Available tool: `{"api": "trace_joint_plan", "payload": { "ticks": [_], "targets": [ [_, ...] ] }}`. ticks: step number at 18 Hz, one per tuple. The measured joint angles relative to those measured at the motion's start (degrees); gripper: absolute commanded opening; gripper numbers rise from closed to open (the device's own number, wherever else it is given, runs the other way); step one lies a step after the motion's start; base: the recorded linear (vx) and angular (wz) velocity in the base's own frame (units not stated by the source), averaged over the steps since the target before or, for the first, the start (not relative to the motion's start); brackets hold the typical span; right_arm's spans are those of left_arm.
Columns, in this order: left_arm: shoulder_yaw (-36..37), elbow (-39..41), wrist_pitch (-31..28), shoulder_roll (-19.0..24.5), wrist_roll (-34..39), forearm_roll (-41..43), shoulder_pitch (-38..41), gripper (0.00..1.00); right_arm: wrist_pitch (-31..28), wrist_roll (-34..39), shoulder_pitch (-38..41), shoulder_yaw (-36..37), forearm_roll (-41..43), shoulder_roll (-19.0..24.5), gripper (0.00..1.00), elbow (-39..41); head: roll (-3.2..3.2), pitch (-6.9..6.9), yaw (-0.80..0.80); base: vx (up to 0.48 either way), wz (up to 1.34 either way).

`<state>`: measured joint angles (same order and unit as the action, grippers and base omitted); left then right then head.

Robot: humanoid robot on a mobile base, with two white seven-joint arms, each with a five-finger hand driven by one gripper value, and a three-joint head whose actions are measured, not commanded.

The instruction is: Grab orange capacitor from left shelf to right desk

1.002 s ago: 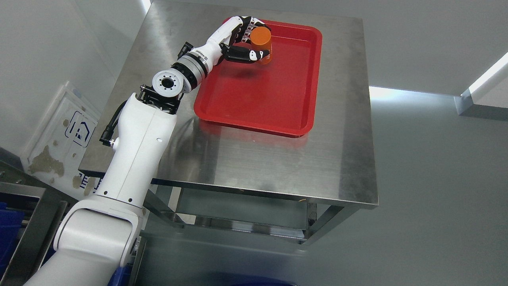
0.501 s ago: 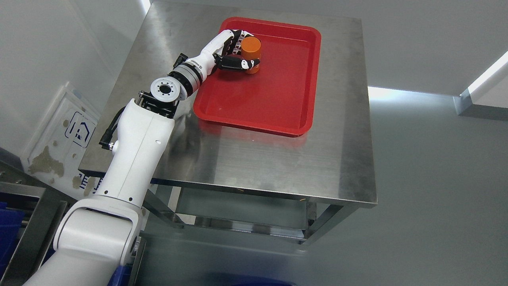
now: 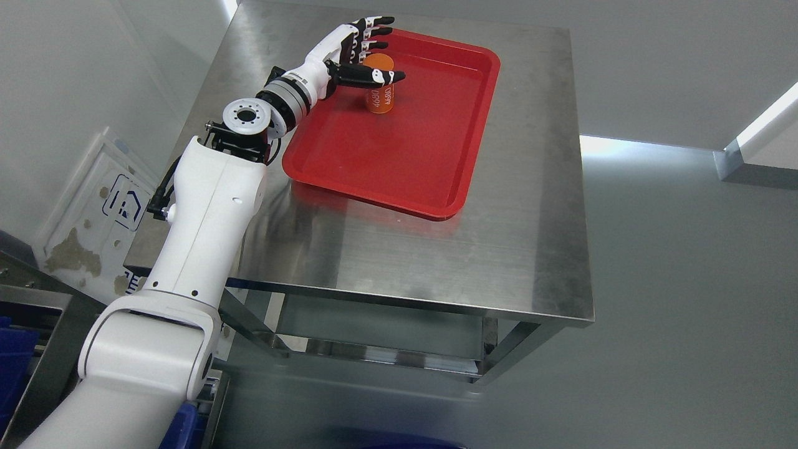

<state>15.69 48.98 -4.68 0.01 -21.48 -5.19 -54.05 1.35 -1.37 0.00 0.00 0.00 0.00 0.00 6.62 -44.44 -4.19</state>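
Note:
The orange capacitor (image 3: 379, 93), a short cylinder with white print, stands upright in the red tray (image 3: 411, 162) near its far left corner. My left hand (image 3: 374, 53) hovers just above and left of it with its fingers (image 3: 377, 31) spread straight and the thumb stretched across the capacitor's top. The hand holds nothing. The right arm is not in view.
The tray lies on a steel table (image 3: 436, 262) with bare metal in front and to the right. A steel shelf frame (image 3: 56, 349) with blue bins (image 3: 12, 374) stands at the lower left. A white panel (image 3: 100, 212) leans against the wall at left.
My left hand has opened and let go of the capacitor, which now stands in the tray. The tray has slid and turned slightly to the left.

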Motion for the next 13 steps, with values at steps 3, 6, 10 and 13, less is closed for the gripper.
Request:
{"api": "trace_joint_plan", "payload": {
  "ticks": [3, 6, 10, 13],
  "targets": [
    [-0.4, 1.8, 0.7, 0.0, 0.2, -3.6, -0.4, 1.0, 0.0, 0.1, 0.0, 0.0, 0.0, 0.0, 1.0, 0.0, 0.0, 0.0, 0.0, 0.0, 0.0],
    [-2.2, 4.3, 2.4, 0.0, 1.9, -6.2, -0.6, 1.0, -0.2, -0.1, 0.0, 0.0, 0.0, 0.0, 1.0, 0.0, 0.0, 0.0, 0.0, 0.0, 0.0],
    [-5.5, 7.2, 4.0, 0.0, 8.8, -7.8, -0.2, 1.0, -0.3, -0.3, 0.0, 0.0, 0.0, 0.0, 1.0, 0.0, 0.0, 0.0, 0.0, 0.0, 0.0],
    [-8.1, 9.8, 4.2, 0.0, 11.2, -8.4, 2.7, 1.0, -0.1, -0.3, 0.0, 0.0, 0.0, 0.0, 1.0, 0.0, 0.0, 0.0, 0.0, 0.0, 0.0]
  ]
}}
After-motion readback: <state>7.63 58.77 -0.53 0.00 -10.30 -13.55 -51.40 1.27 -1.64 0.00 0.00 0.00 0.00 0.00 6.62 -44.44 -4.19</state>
